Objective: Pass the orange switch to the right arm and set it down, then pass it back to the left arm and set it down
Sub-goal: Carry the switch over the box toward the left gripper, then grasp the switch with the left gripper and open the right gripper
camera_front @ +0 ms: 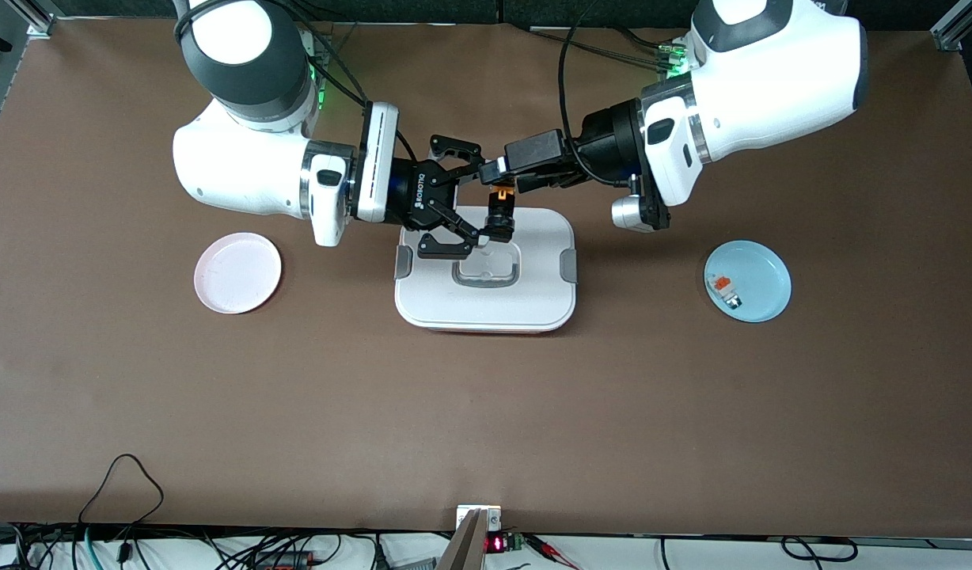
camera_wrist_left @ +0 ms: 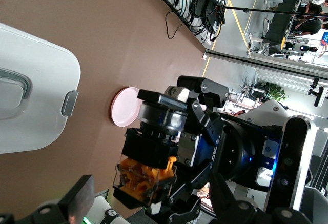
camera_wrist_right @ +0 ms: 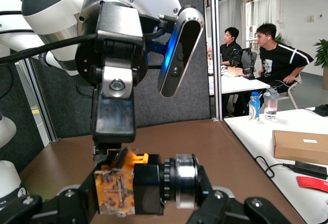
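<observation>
The orange switch, black with an orange end and a dark cylinder end, hangs in the air over the box. My right gripper is shut on it lengthwise, one finger on each end. In the right wrist view the switch fills the gap of the right gripper. My left gripper stands open at the orange end, its fingers apart on either side of it. The left wrist view shows the switch just off the left gripper, and one end of the box.
A pink plate lies toward the right arm's end of the table. A blue plate toward the left arm's end holds a small white-grey piece with an orange top. Cables run along the table's edge nearest the front camera.
</observation>
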You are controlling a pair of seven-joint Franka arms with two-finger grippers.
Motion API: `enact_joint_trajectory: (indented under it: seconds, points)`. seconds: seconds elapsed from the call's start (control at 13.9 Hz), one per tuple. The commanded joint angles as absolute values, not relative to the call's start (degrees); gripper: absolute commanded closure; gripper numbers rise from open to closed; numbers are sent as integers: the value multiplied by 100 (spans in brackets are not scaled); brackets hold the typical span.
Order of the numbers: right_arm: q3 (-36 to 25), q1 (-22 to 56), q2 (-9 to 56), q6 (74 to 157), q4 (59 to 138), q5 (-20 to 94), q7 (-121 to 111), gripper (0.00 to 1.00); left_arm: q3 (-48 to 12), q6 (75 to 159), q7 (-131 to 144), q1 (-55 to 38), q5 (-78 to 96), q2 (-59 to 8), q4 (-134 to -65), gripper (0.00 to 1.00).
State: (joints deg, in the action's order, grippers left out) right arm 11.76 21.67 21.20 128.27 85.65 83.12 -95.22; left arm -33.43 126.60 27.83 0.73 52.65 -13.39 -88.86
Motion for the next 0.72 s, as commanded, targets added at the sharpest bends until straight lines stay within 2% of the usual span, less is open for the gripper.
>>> enact_joint_trajectory:
  seconds: [0.0, 0.22, 0.43, 0.65]
  points:
    - [1160, 2224, 2197, 12990, 8402, 8218, -9589, 74, -3384, 13015, 2558, 79, 5212, -1336, -8912, 1]
    - [1160, 2232, 2197, 12990, 8402, 8209, -9598, 74, -3454, 13446, 2487, 53, 5203, -1406, -8939, 1]
    - [1160, 2232, 2197, 12999, 8402, 8209, -9606, 74, -3445, 13509, 2426, 35, 5212, -1520, -8938, 2]
    - [1160, 2232, 2197, 12990, 8402, 8209, -9606, 74, -3445, 13535, 2426, 26, 5212, -1529, -8947, 10]
